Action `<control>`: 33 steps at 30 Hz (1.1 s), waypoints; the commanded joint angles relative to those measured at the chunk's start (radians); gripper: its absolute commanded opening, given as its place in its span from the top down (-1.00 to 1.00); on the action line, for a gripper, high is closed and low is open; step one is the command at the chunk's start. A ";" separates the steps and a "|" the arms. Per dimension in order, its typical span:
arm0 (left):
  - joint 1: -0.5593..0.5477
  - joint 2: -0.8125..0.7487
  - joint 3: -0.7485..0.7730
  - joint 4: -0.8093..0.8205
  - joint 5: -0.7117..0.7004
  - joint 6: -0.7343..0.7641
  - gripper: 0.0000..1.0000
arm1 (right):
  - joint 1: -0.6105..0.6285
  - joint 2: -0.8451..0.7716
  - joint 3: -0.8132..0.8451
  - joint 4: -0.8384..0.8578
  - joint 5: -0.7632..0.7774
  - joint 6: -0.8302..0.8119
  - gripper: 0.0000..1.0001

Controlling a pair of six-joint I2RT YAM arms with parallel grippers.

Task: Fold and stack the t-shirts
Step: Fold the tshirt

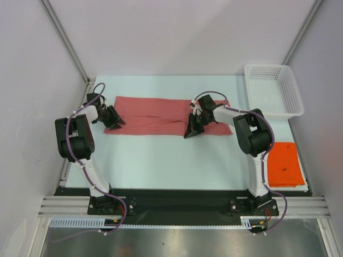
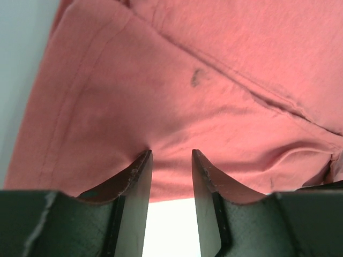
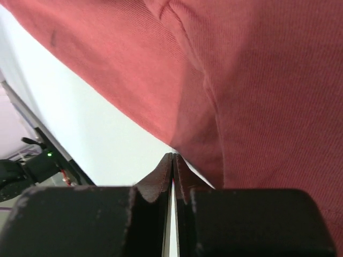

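You had the pink shirt (image 1: 166, 115) folded to a strip near the tabletop's (image 1: 161, 160) far edge, left gripper (image 1: 115, 120) spread, right gripper (image 1: 192, 131) pressed together at its hem; orange shirt (image 1: 282, 163) folded, near-right corner; stacking remained.

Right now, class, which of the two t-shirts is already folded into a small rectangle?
The orange t-shirt, lying flat in the near right corner. The pink-red t-shirt is spread out long, farther back.

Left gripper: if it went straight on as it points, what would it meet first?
The pink t-shirt; its near edge lies ahead of the left gripper, jaws open, though depth is unclear.
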 commanded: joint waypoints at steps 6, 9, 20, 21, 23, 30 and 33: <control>0.007 -0.064 0.007 -0.028 0.016 -0.006 0.17 | -0.091 -0.061 -0.004 0.094 -0.176 0.088 0.85; 0.020 -0.024 0.018 -0.028 0.030 -0.022 0.18 | -0.139 -0.040 -0.048 0.133 -0.210 0.114 0.85; 0.060 -0.001 0.021 -0.039 -0.038 0.000 0.19 | -0.245 -0.069 -0.191 0.134 -0.259 0.026 0.85; 0.059 -0.009 0.024 -0.045 -0.039 0.003 0.19 | -0.242 -0.081 -0.186 0.136 -0.273 0.031 0.85; 0.060 -0.030 0.035 -0.054 -0.047 0.006 0.18 | -0.231 -0.120 -0.166 0.122 -0.303 0.028 0.83; 0.060 -0.056 0.041 -0.068 -0.031 0.011 0.18 | -0.191 -0.065 0.024 0.139 -0.339 0.097 0.80; 0.057 -0.056 0.030 -0.067 -0.018 0.000 0.18 | -0.163 0.021 0.131 0.123 -0.271 0.146 0.87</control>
